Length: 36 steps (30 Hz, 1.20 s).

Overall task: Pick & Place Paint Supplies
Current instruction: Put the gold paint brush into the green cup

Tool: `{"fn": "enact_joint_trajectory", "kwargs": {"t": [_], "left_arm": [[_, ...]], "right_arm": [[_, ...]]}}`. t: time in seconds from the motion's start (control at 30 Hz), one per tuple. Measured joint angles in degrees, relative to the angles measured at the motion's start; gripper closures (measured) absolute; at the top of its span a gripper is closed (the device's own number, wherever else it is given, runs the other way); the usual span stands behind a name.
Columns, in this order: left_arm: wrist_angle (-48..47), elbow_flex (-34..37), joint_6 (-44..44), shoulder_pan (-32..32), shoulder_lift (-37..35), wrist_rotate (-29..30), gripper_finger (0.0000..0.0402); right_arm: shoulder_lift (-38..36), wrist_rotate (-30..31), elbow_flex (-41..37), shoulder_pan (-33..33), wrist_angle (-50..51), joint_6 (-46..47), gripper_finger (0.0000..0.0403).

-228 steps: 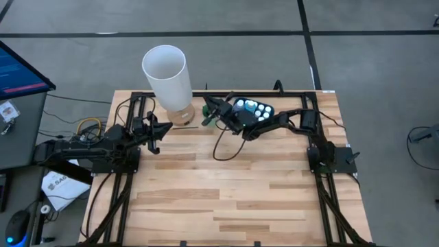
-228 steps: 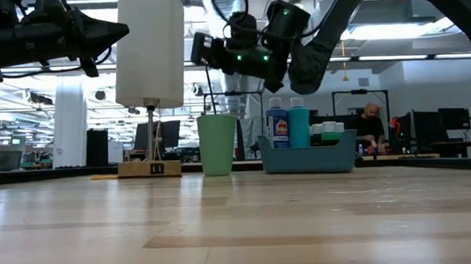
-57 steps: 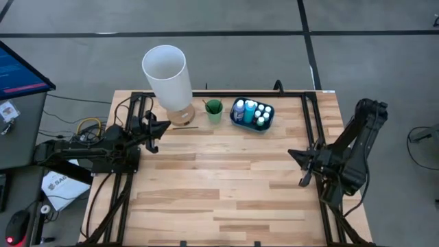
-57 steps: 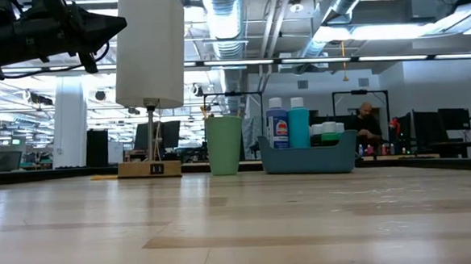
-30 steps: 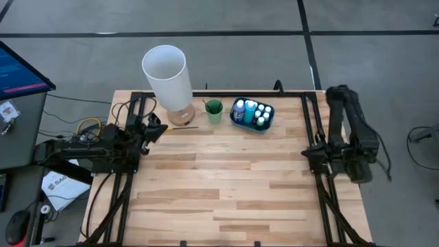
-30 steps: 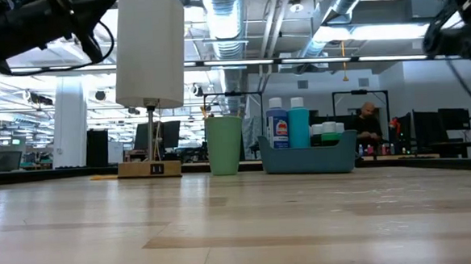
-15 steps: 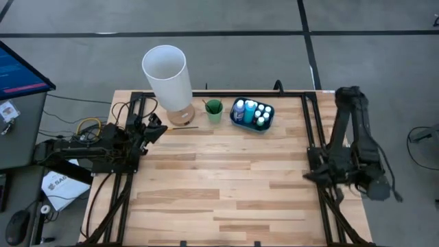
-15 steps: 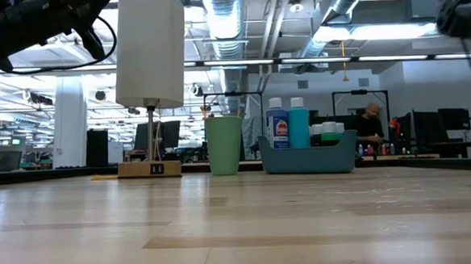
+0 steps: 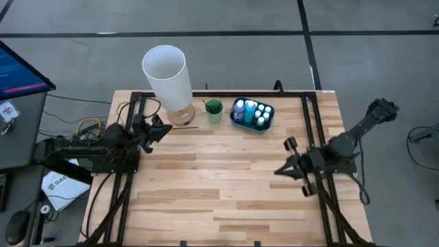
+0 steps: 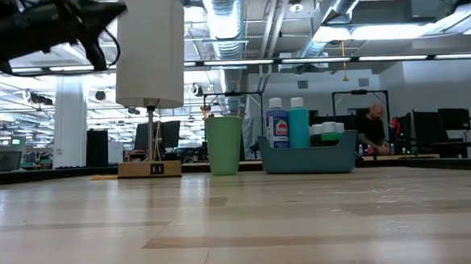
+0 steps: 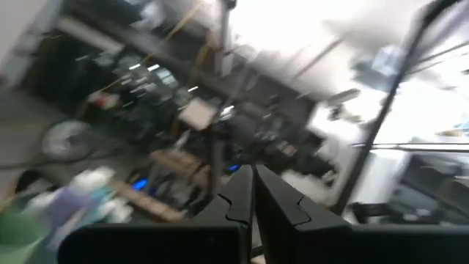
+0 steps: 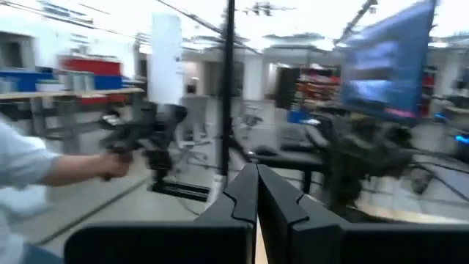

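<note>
With the small white-capped paint bottles (image 9: 254, 111) sitting in the rounded blue plastic tray (image 9: 236, 121) at twelve o'clock on the tabletop (image 9: 219, 192), both empty grippers (left gripper (image 9: 163, 129), right gripper (image 9: 278, 171), jaws together) are well away from the bottles.

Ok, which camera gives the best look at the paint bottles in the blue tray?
The high view: it looks down on the bottles' white caps inside the blue tray. The low view shows two tall bottles plus some caps above the tray wall; the left wrist view only a blur; the right wrist view nothing.

Grey floor (image 9: 226, 17), wooden table (image 9: 226, 185), ceiling ducts (image 10: 358, 0), strip lights (image 10: 392, 31)
</note>
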<state>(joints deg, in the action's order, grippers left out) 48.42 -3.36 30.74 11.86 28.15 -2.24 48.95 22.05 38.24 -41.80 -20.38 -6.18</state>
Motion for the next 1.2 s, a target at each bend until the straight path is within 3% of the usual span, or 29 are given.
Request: {"fn": "enact_joint_trajectory", "kwargs": {"t": [0.2,0.4,0.67,0.93,1.2], "left_arm": [[-8.86,0.02,-1.74,0.00,2.59,8.29,0.0400],[-17.04,0.04,-4.91,0.00,3.58,16.98,0.0400],[-32.90,-1.93,-3.48,-1.08,3.62,18.49,0.0400],[-58.47,-10.36,-5.17,-2.45,4.63,21.01,0.0400],[-66.53,-10.99,-10.27,-2.36,6.01,22.86,0.0353]], "right_arm": [[-9.55,-7.54,-1.53,8.07,9.53,-3.80,0.0403],[-26.61,-1.08,-13.38,10.66,9.91,-2.68,0.0403],[-48.42,0.67,-26.59,12.02,11.62,2.65,0.0403],[-47.60,1.51,-28.48,12.26,15.38,2.76,0.0403],[-48.70,-1.24,-28.30,12.20,16.09,3.15,0.0403]]}}
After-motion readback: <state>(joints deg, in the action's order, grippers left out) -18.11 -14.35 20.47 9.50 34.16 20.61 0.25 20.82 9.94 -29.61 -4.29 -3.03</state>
